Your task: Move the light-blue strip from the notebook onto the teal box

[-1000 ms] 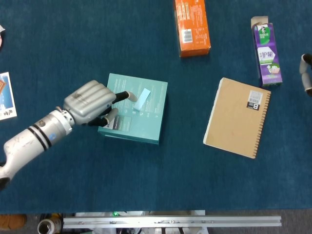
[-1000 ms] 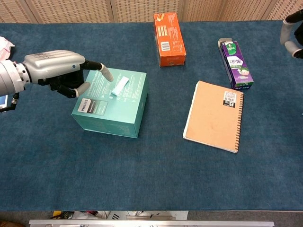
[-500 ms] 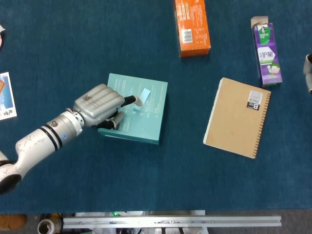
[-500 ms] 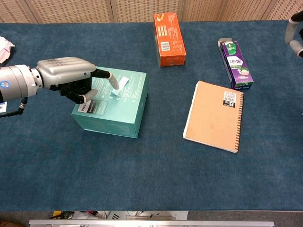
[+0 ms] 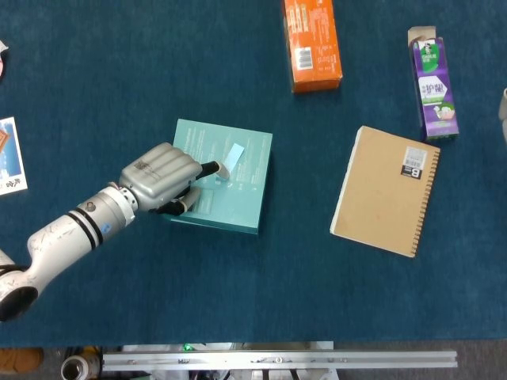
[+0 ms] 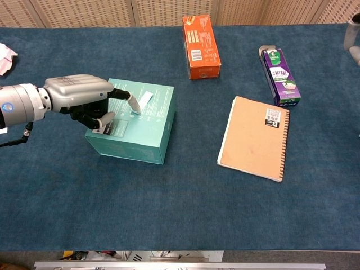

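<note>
The light-blue strip (image 5: 235, 154) (image 6: 145, 98) lies on top of the teal box (image 5: 238, 202) (image 6: 138, 138), near its far right part. My left hand (image 5: 162, 171) (image 6: 79, 93) hovers over the box's left side with one finger stretched out, its tip touching the strip's near end; the other fingers are curled in. The tan spiral notebook (image 5: 384, 194) (image 6: 253, 138) lies to the right with nothing on it. Only a sliver of my right hand (image 6: 355, 52) shows at the far right edge, well away from everything.
An orange carton (image 5: 311, 39) (image 6: 199, 39) lies at the back middle. A purple carton (image 5: 433, 83) (image 6: 281, 76) lies behind the notebook. A printed card (image 5: 9, 154) sits at the left table edge. Bare blue cloth fills the front.
My left hand sank toward the box until its outstretched finger reached the strip's near end. My right hand has drifted further out past the right edge.
</note>
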Controlling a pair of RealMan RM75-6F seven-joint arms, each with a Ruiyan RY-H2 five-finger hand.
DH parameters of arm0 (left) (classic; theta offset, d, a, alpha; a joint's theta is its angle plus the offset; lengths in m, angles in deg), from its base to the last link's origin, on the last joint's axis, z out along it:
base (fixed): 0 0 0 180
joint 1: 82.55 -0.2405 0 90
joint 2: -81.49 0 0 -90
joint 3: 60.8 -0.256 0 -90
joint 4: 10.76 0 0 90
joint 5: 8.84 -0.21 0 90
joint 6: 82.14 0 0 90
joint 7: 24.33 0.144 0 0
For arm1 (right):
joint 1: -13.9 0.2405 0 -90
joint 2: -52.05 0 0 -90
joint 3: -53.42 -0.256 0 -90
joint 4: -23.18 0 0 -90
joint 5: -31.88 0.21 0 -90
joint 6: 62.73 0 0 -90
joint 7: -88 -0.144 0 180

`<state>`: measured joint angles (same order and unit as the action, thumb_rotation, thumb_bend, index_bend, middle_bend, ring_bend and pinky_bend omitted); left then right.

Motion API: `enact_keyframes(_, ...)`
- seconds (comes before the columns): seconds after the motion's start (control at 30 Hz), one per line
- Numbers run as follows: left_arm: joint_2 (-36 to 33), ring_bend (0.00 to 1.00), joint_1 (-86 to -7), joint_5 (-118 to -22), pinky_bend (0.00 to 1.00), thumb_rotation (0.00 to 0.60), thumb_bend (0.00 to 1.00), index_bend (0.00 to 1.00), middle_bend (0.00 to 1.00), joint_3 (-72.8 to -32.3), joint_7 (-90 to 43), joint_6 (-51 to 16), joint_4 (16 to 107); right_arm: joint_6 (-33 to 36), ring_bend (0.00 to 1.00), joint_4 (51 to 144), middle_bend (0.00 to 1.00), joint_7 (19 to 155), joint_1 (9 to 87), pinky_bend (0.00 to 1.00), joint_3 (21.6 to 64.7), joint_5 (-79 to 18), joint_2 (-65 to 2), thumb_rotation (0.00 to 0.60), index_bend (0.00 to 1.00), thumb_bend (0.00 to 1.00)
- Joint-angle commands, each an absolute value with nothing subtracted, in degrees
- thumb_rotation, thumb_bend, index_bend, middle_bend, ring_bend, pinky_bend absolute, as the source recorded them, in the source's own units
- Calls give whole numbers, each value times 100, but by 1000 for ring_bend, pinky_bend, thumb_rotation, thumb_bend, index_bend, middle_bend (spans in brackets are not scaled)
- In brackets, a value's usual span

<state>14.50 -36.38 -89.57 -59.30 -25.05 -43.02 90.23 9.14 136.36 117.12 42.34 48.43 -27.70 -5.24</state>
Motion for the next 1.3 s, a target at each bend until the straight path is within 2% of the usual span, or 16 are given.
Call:
enact_keyframes(0.03, 1448, 1000, -3638, -8930, 1000, 600, 769, 225, 1000, -5952, -2478, -4306, 9026, 902, 1000, 13643, 882, 11708, 4225, 1000, 4829, -2787, -510, 600, 545, 432)
enact_keyframes(1.3, 1551, 1000, -3744, -8916, 1000, 600, 769, 222, 1000, -6092, -2535, -4112, 9094, 850, 1000, 13763, 886, 11732, 4079, 1000, 4694, -2883, -446, 600, 545, 431)
